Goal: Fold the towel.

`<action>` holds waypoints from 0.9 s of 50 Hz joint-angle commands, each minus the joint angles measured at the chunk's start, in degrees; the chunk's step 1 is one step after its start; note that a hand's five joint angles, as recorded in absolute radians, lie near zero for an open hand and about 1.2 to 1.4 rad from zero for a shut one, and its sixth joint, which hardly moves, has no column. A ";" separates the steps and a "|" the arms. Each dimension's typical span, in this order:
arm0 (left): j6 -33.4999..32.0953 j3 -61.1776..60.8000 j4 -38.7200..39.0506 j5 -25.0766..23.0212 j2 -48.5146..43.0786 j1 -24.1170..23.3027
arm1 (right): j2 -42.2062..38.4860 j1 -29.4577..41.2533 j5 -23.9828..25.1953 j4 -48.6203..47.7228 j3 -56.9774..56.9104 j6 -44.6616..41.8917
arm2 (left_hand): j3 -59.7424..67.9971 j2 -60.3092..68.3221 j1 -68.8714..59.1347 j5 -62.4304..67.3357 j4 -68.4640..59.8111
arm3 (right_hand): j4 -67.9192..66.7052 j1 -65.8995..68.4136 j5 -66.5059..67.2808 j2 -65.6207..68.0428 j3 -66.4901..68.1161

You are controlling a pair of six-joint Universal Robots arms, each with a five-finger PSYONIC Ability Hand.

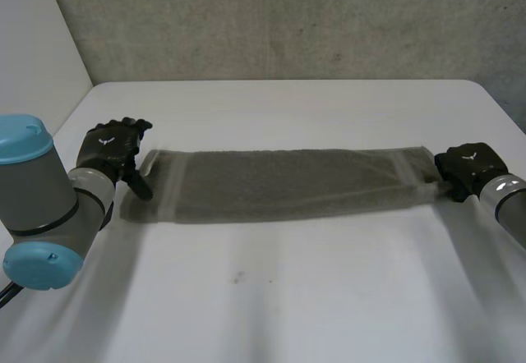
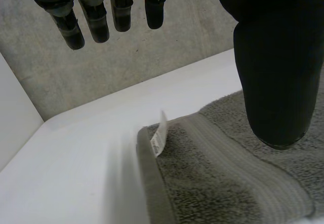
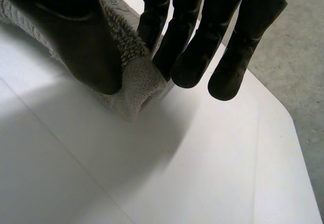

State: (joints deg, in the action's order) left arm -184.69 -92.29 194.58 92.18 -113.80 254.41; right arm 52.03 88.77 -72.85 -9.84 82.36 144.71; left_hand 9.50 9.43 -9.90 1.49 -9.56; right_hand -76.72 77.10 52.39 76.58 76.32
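A grey towel [image 1: 288, 184] lies in a long folded strip across the white table [image 1: 271, 297]. My left hand [image 1: 111, 149] hovers at its left end, fingers [image 2: 96, 16] straight and thumb [image 2: 278, 82] above the cloth [image 2: 223, 173], holding nothing. A white label [image 2: 159, 133] sticks up at that end's edge. My right hand [image 1: 467, 167] is at the towel's right end, near corner. There the thumb [image 3: 81, 41] and fingers [image 3: 187, 57] pinch a bunched bit of towel [image 3: 134, 82].
A grey concrete wall [image 1: 288, 18] stands behind the table. The table's right edge [image 3: 283, 117] runs close beyond my right hand. My left arm's big grey joint [image 1: 37, 207] sits at the near left.
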 commanded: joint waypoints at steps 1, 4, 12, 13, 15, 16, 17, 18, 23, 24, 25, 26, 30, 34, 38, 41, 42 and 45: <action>0.12 -0.08 0.01 0.10 0.15 -0.06 | 0.79 -0.61 0.43 0.35 -0.01 0.23 | 0.50 0.57 -0.10 -1.49 -0.44 | -3.28 2.90 17.61 3.42 3.68; 0.12 -0.43 0.10 0.01 0.24 -0.06 | 0.79 -0.70 0.51 0.44 -0.01 0.14 | 0.50 0.57 -0.10 -1.49 -0.44 | -3.28 2.90 17.61 3.42 3.68; 0.12 -0.61 0.18 0.01 0.24 -0.06 | 0.79 -1.14 0.51 0.70 -0.45 -0.39 | 0.50 0.57 -0.10 -1.49 -0.44 | -3.28 2.90 17.61 3.42 3.68; 0.12 -0.61 0.18 0.01 0.24 -0.06 | 0.79 -1.14 0.51 0.70 -0.45 -0.39 | 0.50 0.57 -0.10 -1.49 -0.44 | -3.28 2.90 17.61 3.42 3.68; 0.12 -0.61 0.18 0.01 0.24 -0.15 | 0.79 -2.10 0.43 0.88 -1.24 -0.39 | 0.50 0.57 -0.10 -1.49 -0.44 | -3.28 2.90 17.61 3.42 3.68; 0.12 -0.61 0.18 0.01 0.24 -0.15 | 0.79 -2.11 0.43 0.88 -1.24 -0.39 | 0.50 0.57 -0.10 -1.49 -0.44 | -3.28 2.90 17.61 3.42 3.68; 0.12 -0.61 0.18 0.01 0.24 -0.15 | 0.79 -3.50 0.25 1.14 -1.50 -0.48 | 0.50 0.57 -0.10 -1.49 -0.44 | -3.28 2.90 17.61 3.42 3.68; 0.12 -0.61 0.18 0.01 0.24 -0.06 | 0.79 -4.90 0.25 1.40 -1.85 -0.56 | 0.50 0.57 -0.10 -1.49 -0.44 | -3.28 2.90 17.61 3.42 3.68; 0.12 -0.61 0.18 0.01 0.24 -0.06 | 0.88 -9.12 0.60 2.89 -3.08 -1.44 | 0.50 0.57 -0.10 -1.49 -0.44 | -3.28 2.90 17.61 3.42 3.68; 0.12 -0.61 0.18 0.01 0.24 -0.06 | 0.88 -9.14 0.60 2.90 -3.09 -1.44 | 0.50 0.57 -0.10 -1.49 -0.44 | -3.28 2.90 17.61 3.42 3.68; 0.21 -0.61 0.18 0.01 0.24 -0.06 | 0.88 -10.53 0.60 3.51 -3.43 -2.23 | 0.50 0.57 -0.10 -1.49 -0.44 | -3.28 2.90 17.61 3.42 3.68; 0.21 -0.61 0.18 0.01 0.24 -0.06 | 1.06 -11.33 0.60 4.04 -3.78 -3.11 | 0.50 0.57 -0.10 -1.49 -0.44 | -3.28 2.90 17.61 3.42 3.68; 0.21 -0.61 0.27 0.10 0.24 -0.06 | 1.23 -11.86 0.25 4.92 -5.01 -4.34 | 0.50 0.57 -0.10 -1.49 -0.44 | -3.28 2.90 17.61 3.42 3.68; 0.21 -0.61 0.19 0.10 0.24 -0.06 | 1.84 -11.16 0.25 5.88 -7.73 -4.08 | 0.50 0.57 -0.10 -1.49 -0.44 | -3.28 2.90 17.61 3.42 3.68; 0.21 -0.61 0.27 0.10 0.33 0.03 | 2.90 -6.50 -0.36 6.33 -10.64 -2.76 | 0.50 0.57 -0.10 -1.49 -0.44 | -3.28 2.90 17.61 3.42 3.68; 0.21 -0.52 0.27 0.19 0.33 0.12 | 2.64 2.16 -0.80 6.41 -15.28 -0.14 | 0.50 0.57 -0.10 -1.49 -0.44 | -3.28 2.90 17.61 3.42 3.68; 0.21 -0.52 0.27 0.19 0.33 0.12 | 2.20 6.29 -1.15 6.41 -17.56 1.00 | 0.50 0.57 -0.10 -1.49 -0.44 | -3.28 2.90 17.61 3.42 3.68; 0.21 -0.52 0.27 0.19 0.85 0.38 | -0.07 14.38 -2.29 6.24 -22.13 1.81 | 0.50 0.57 -0.10 -1.49 -0.44 | -3.28 2.90 17.61 3.42 3.68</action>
State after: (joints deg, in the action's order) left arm -184.48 -92.85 194.82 92.34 -113.49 254.46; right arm 54.57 86.31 -73.38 -3.49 69.57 143.08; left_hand 9.50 9.42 -9.90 1.49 -9.56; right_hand -76.72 77.63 52.39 76.64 76.32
